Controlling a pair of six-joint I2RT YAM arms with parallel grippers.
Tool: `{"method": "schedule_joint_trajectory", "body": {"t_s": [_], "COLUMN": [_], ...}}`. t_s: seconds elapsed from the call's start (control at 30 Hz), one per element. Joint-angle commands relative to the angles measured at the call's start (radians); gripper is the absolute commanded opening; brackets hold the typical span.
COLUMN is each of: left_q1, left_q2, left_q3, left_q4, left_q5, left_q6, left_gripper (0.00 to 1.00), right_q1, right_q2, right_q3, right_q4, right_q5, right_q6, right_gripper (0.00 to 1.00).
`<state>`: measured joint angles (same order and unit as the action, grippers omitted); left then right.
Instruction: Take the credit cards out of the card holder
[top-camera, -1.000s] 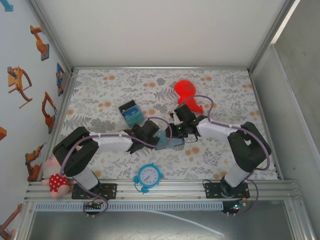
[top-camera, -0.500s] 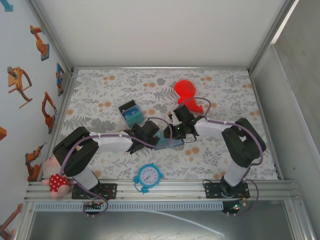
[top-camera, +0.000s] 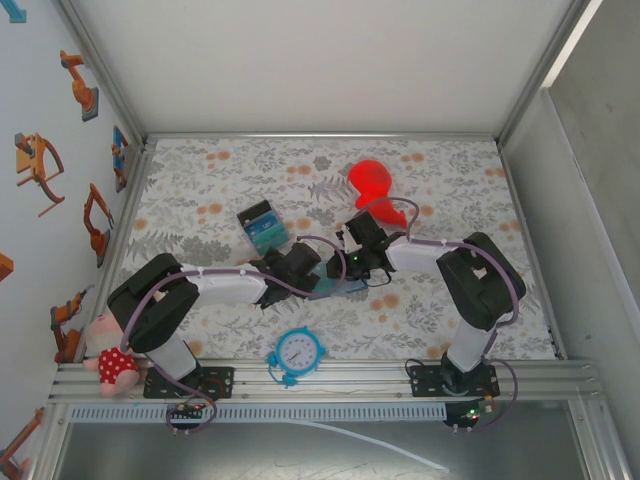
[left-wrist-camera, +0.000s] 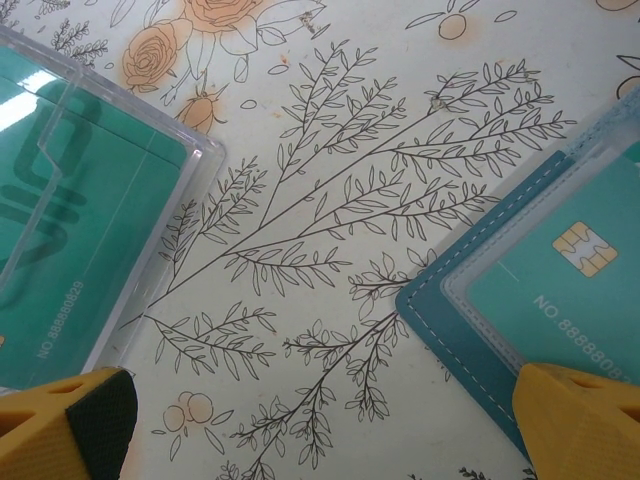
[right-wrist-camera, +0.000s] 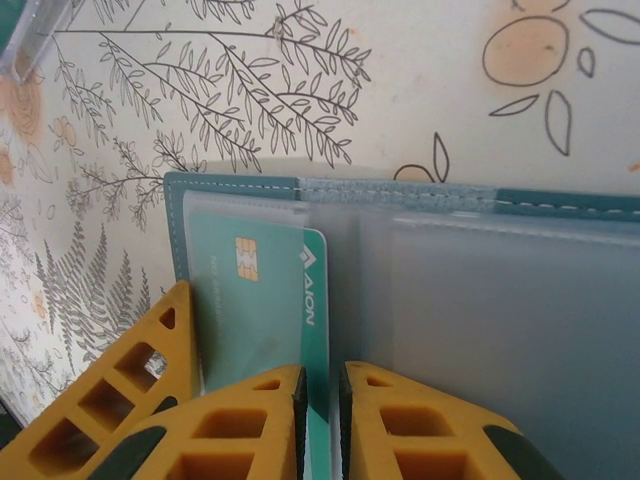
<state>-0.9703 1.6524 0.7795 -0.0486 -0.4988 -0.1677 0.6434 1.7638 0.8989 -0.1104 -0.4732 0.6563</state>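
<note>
The card holder (top-camera: 338, 285) is lying open on the tabletop (top-camera: 450, 190) between the arms, clear sleeves facing up. The right gripper (right-wrist-camera: 322, 400) is pinching its fingers (right-wrist-camera: 420, 425) almost shut on the edge of a teal credit card (right-wrist-camera: 255, 290) sitting partly inside the end sleeve, apparently to draw it out. The left gripper (left-wrist-camera: 320, 415) is hanging low with fingers spread wide, one over the holder's corner, probably to brace it; actual contact is unclear.

A: Overhead: bright, even, diffuse light. Faint soft shadows on table (top-camera: 450, 180).

B: Left wrist: sharp; glare streak on clear case (left-wrist-camera: 100, 170), 10 o'clock. Right wrist: warmer. Card holder (right-wrist-camera: 420, 290) throws soft shadow toward 12; fingers (right-wrist-camera: 240, 420) at 6 slightly blurred.
</note>
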Motion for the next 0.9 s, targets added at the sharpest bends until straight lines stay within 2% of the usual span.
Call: {"method": "schedule_joint_trajectory", "body": {"t_s": [0.0, 0.43, 0.7, 0.87], "left_q1": [-0.008, -0.010, -0.010, -0.011], "left_q2": [0.031, 0.035, 0.039, 0.038], "left_q3": [0.010, 0.017, 0.021, 0.021], "left_q4": [-0.063, -0.076, -0.083, -0.082], "left_q5": [-0.012, -0.023, -0.030, -0.035], "left_q6": [-0.001, 0.000, 0.003, 0.006], "left_gripper": [0.97, 0.97, 0.97, 0.97], "right_q1": [-0.007, -0.046, -0.073, -0.085], "right_q2": [0.021, 0.006, -0.016, -0.027], "right_q3": [-0.009, -0.092, -0.133, -0.148], "right_q4": [0.037, 0.236, 0.263, 0.262], "right_q5": [-0.034, -0.149, -0.144, -0.135], "right_q6": [0.020, 0.105, 0.110, 0.108], "right_gripper": [0.17, 0.13, 0.02, 0.00]}}
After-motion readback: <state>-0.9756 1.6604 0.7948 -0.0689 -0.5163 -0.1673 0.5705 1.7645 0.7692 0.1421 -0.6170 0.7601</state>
